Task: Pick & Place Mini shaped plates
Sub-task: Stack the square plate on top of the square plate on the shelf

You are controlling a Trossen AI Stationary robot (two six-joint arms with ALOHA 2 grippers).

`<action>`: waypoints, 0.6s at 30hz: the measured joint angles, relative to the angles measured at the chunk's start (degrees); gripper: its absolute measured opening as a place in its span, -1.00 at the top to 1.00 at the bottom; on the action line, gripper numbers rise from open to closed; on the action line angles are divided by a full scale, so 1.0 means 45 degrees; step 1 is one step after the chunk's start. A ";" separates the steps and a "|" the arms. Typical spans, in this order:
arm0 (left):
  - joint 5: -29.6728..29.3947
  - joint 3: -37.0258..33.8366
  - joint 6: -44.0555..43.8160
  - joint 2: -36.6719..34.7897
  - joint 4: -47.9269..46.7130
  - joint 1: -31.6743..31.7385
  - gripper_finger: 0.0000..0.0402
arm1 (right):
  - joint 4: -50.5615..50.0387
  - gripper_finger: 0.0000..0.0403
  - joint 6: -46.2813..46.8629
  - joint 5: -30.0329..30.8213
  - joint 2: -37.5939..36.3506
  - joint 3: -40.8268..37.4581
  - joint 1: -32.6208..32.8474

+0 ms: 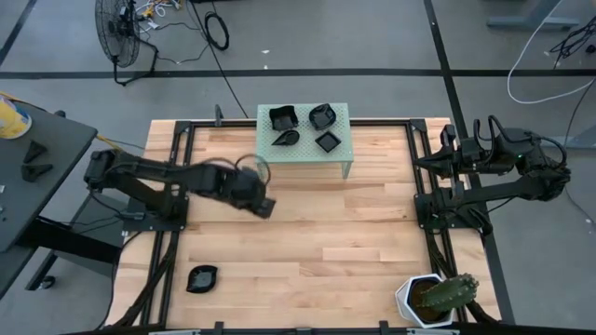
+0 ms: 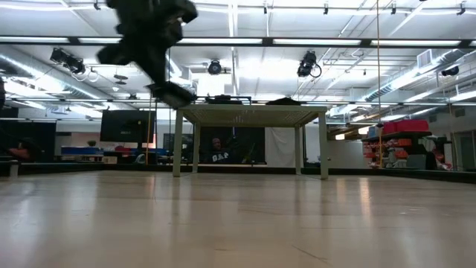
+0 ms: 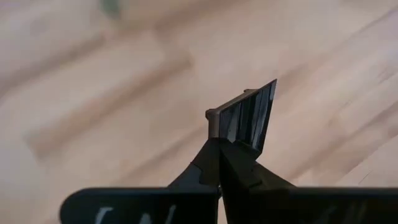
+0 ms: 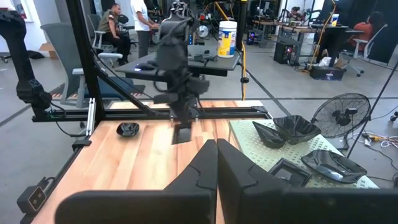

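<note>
One glossy black square mini plate point(image 3: 247, 117), raised rim, pinched between the left fingers point(image 3: 211, 163).

- The pale green perforated stand point(image 1: 304, 141) sits at the far middle of the wooden table point(image 1: 317, 242); four black mini plates point(image 1: 304, 127) crowd its top, leaving bare mesh mainly along the edges.
- In the low view the space beneath the stand, between its legs point(image 2: 177, 141), is open.
- The left arm point(image 1: 177, 179) reaches over the table just in front of the stand's left corner, its gripper point(image 1: 264, 207) raised above the boards with a black plate point(image 3: 249, 116) clamped in it.
- One black plate point(image 1: 201, 278) lies near the front left edge.
- A white cactus pot point(image 1: 428, 299) fills the front right corner.
- The right arm point(image 1: 494, 172) is folded back beyond the right rail, so the table's middle and right stand clear.
</note>
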 joint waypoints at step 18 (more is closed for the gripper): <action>0.1112 0.4700 0.6586 0.2767 0.0987 0.3878 1.00 | 0.0000 0.98 0.0000 0.0000 0.0001 -0.0001 -0.0002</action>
